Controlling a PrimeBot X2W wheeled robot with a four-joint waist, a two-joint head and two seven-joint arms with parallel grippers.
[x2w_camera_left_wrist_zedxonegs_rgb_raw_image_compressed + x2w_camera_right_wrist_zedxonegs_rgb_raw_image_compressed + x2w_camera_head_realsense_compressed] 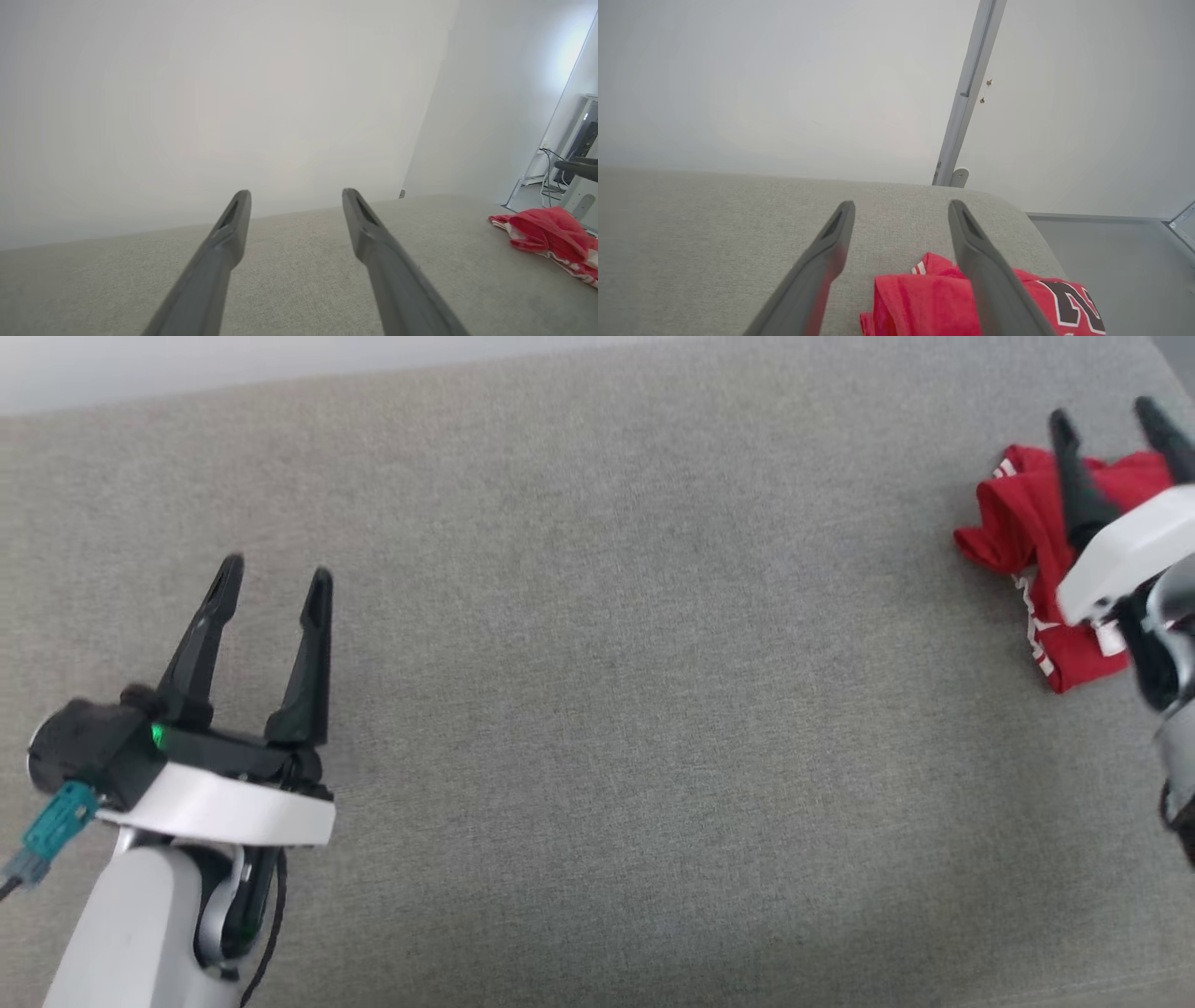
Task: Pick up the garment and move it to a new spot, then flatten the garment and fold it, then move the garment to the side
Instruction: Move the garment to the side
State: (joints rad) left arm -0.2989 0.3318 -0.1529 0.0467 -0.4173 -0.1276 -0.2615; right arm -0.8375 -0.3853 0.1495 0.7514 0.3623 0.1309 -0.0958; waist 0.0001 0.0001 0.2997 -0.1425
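Where the grey cushioned surface point(607, 663) begins at the left, the left gripper point(275, 569) hangs above the upholstery, its two long dark fingers spread apart and holding nothing. Well apart from it, at the far right and near the surface's rounded corner, the garment point(1013, 513) lies crumpled in a red heap, with striped trim and part of a black, white-outlined numeral showing. The right gripper point(1103, 413) stands over this heap, fingers parted with nothing between them; whether they touch the cloth cannot be told.
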